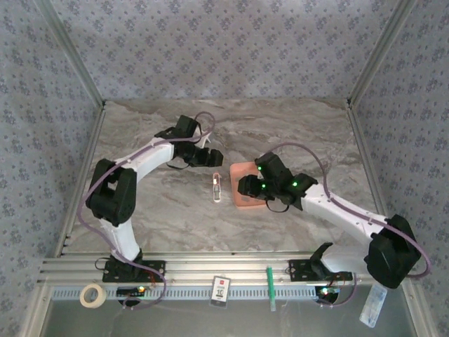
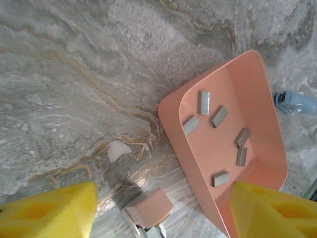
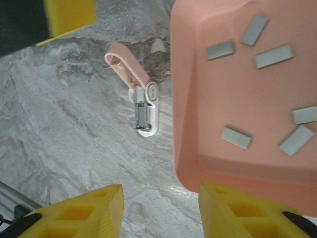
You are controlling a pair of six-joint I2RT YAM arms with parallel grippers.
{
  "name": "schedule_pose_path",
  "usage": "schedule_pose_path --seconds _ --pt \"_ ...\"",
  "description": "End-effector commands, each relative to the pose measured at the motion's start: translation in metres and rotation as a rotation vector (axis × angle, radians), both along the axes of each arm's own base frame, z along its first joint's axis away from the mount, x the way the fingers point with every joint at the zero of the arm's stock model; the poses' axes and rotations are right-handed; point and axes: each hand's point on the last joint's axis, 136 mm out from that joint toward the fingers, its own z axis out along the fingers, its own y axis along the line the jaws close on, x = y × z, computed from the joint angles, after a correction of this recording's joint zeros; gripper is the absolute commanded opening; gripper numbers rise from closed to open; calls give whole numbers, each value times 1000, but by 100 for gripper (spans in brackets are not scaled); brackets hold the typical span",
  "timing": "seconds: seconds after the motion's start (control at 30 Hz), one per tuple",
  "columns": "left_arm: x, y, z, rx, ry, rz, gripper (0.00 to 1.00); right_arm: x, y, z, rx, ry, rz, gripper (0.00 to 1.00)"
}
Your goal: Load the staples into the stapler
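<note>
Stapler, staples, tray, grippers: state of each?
stapler: open, lid swung back, lying on table, unheld
tray: flat on table, beside stapler
staples: six strips loose in tray
left gripper: open, empty
right gripper: open, empty

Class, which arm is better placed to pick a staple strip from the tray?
Right, probably: the right gripper hovers over the tray's edge, staples close; the left gripper is farther off.

White arms (image 1: pixel 144 158), black joints; yellow fingers (image 2: pixel 44 210)
</note>
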Motion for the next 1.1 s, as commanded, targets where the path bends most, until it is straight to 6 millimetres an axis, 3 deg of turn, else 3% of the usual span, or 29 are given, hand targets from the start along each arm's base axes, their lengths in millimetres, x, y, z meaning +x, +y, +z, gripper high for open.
schedule_pose_path --seconds 0.0,0.17,0.3,0.53,0.63,0.83,1.07 --pt "-8 -15 -10 -51 36 -46 68 -2 23 3 53 -3 -11 45" --pt "-11 -22 -16 -63 63 -64 66 -17 43 -12 37 44 -9 43" --pt "-17 -23 -18 -67 74 -76 65 -27 69 -23 68 68 -20 36" --pt "-24 -24 -25 -86 110 -58 64 -19 95 -48 183 93 -198 34" --pt "-27 -24 -25 -99 118 -55 64 -20 95 -63 183 117 -231 33" --pt "-34 -25 -18 -127 120 -59 63 -14 77 -86 149 147 -285 37" --pt "-40 -23 -15 -131 115 -60 63 -7 52 -93 60 137 -315 41"
